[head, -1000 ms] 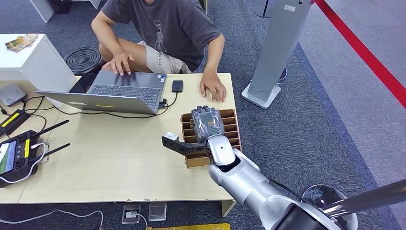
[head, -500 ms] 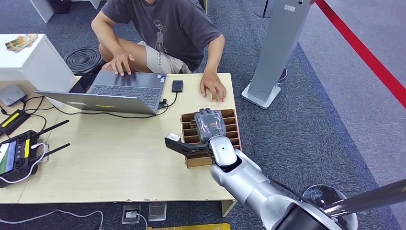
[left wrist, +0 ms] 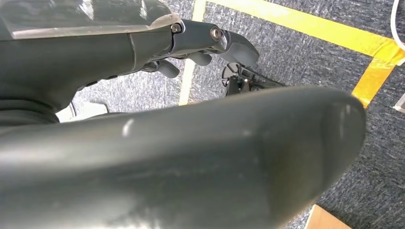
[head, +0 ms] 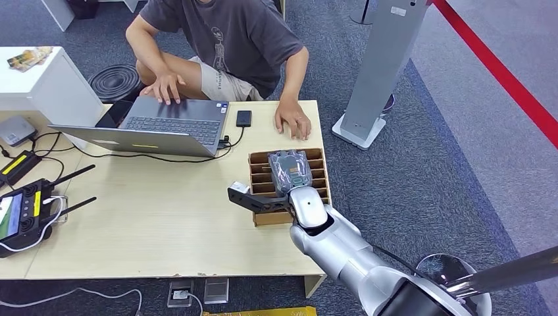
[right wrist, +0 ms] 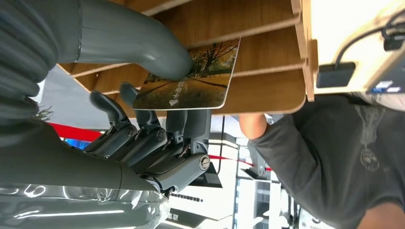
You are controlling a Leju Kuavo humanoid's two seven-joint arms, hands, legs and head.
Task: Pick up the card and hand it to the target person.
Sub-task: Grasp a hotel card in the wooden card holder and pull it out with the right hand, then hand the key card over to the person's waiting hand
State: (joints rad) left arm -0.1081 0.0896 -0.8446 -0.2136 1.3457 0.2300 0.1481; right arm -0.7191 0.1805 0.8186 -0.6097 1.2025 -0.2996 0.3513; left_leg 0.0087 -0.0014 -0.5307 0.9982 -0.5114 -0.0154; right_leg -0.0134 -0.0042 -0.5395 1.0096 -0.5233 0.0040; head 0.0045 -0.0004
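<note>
right hand [right wrist: 143, 124] pinches the card [right wrist: 188, 76] over the slotted box [head: 317, 172]; long axis along the slots

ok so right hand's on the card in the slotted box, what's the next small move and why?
Probably lift the right hand straight up to draw the card out of the wooden slotted box. In the right wrist view the thumb presses the card's face with fingers behind it, and the card still sits between the dividers. The person's hand rests on the table just beyond.
</note>
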